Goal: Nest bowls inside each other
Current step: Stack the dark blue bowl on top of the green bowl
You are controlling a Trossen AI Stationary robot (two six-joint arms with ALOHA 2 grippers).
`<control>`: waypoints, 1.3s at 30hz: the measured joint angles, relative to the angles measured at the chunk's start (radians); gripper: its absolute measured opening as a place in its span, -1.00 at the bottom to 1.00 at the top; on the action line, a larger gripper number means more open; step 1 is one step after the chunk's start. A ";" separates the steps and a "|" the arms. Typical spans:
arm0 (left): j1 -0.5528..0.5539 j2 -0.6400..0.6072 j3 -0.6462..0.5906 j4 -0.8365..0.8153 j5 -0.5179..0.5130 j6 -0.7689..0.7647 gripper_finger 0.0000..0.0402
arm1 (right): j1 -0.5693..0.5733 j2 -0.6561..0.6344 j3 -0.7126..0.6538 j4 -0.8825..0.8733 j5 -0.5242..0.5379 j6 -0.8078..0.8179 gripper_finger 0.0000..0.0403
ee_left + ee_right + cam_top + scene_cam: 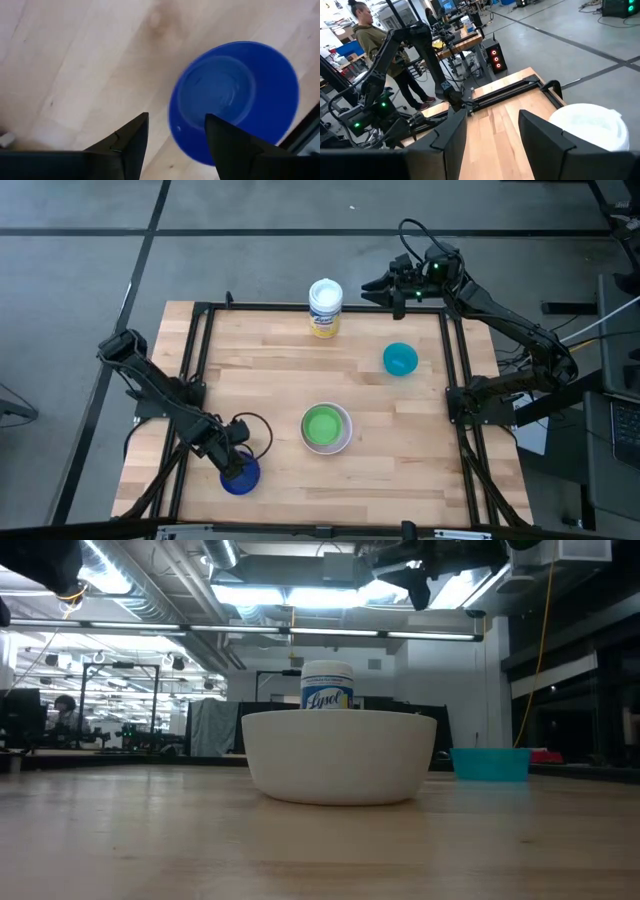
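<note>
A dark blue bowl (240,476) stands upright on its base near the table's front left corner. My left gripper (175,137) hangs open over it, pointing down, with one edge of the bowl's rim (172,117) below the gap between the fingers. I see no touch. A green bowl (322,425) sits nested in the larger white bowl (345,430) at the table's middle. A teal bowl (400,359) stands alone toward the far right. My right gripper (492,137) is open, held high over the table's far edge, with nothing between its fingers.
A white canister with a yellow label (325,308) stands at the far edge, close to my right gripper. A black frame (455,360) runs around the wooden table top. A person (365,25) stands in the room beyond the table.
</note>
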 joint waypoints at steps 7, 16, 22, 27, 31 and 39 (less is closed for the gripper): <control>-0.009 -0.003 -0.064 0.088 0.003 -0.024 -0.06 | 0.000 0.000 0.000 0.001 0.000 0.007 -0.15; -0.008 -0.002 -0.150 0.176 0.011 -0.025 -0.06 | 0.000 0.000 0.000 0.008 0.000 0.051 -0.13; -0.008 -0.002 -0.199 0.249 0.041 -0.014 -0.06 | 0.000 0.000 0.000 0.014 0.007 0.054 -0.14; -0.008 -0.002 -0.229 0.306 0.056 -0.014 -0.19 | 0.000 0.000 0.000 0.023 0.021 0.054 -0.19; -0.003 -0.003 -0.239 0.309 0.063 -0.015 -0.52 | 0.000 0.000 0.000 0.034 0.039 0.055 -0.21; 0.134 -0.167 -0.174 0.247 -0.073 0.082 -0.97 | 0.000 0.000 0.000 0.069 0.079 0.057 -0.32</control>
